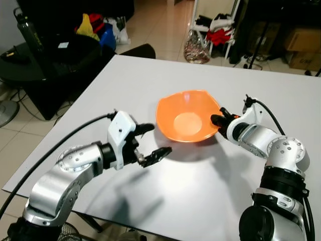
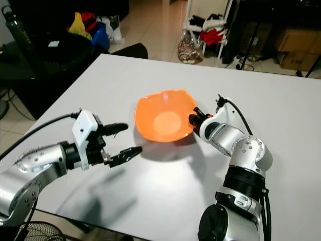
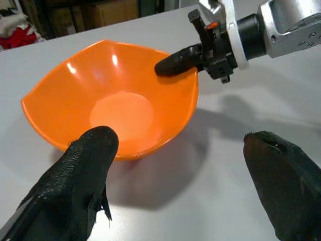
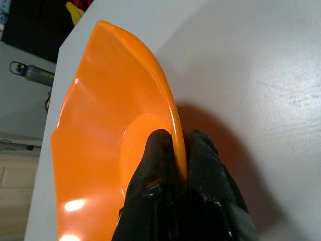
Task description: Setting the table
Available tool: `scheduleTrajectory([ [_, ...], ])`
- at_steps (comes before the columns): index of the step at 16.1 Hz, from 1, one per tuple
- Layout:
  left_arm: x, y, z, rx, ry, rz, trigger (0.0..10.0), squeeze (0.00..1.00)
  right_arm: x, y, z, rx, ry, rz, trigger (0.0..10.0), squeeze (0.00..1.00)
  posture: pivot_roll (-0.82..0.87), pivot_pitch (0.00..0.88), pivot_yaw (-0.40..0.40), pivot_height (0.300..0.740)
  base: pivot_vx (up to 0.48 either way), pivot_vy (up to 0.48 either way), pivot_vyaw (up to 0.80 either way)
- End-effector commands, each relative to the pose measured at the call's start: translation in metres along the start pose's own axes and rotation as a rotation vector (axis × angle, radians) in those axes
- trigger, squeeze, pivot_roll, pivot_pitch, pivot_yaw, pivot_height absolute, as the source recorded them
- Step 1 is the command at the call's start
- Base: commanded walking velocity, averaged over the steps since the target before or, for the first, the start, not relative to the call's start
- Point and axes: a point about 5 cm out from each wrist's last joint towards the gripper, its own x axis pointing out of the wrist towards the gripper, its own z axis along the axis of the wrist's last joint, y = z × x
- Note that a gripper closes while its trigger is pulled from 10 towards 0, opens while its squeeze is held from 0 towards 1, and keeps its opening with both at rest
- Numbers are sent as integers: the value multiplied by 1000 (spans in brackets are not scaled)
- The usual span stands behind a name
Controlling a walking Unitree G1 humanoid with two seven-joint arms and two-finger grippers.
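An empty orange bowl [image 1: 188, 115] sits upright in the middle of the white table [image 1: 150, 75]. My right gripper [image 1: 219, 120] is shut on its right rim, one finger inside and one outside, as the right wrist view shows with the rim [image 4: 173, 135] pinched between the fingers [image 4: 155, 165]. My left gripper [image 1: 153, 142] stands open just left of the bowl, a little above the table, with nothing between its fingers. In the left wrist view the bowl [image 3: 115, 100] lies ahead of the spread fingertips [image 3: 93, 150].
A dark chair back [image 1: 138, 51] stands at the table's far edge. Beyond it lie coloured bags [image 1: 98, 27], a rack with clothes [image 1: 213, 25] and cardboard boxes [image 1: 301, 47] on a tiled floor. A black side table [image 1: 20, 60] is at the left.
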Motion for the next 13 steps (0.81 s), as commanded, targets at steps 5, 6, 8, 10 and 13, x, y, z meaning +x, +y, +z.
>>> scheduleTrajectory([
  [5,0,-9,1,-33,7,-84,10000,0,-3,5,0,37,37,30,10000,1000,82,0,27,740,0,0,0],
  [6,0,-9,1,-35,6,-87,10000,0,-7,4,2,24,34,18,10000,1000,82,0,27,740,0,0,0],
  [8,0,-8,2,-34,4,-85,10000,0,-13,4,4,2,26,13,10000,1000,78,0,25,740,0,0,0],
  [10,-3,-9,7,-40,-25,-78,10000,0,-31,-2,7,-52,18,-9,10000,1000,76,0,28,740,0,0,0],
  [13,-10,-8,10,-66,-77,-36,10000,0,-64,-10,6,-135,-16,-19,10000,1000,61,0,44,740,0,0,0],
])
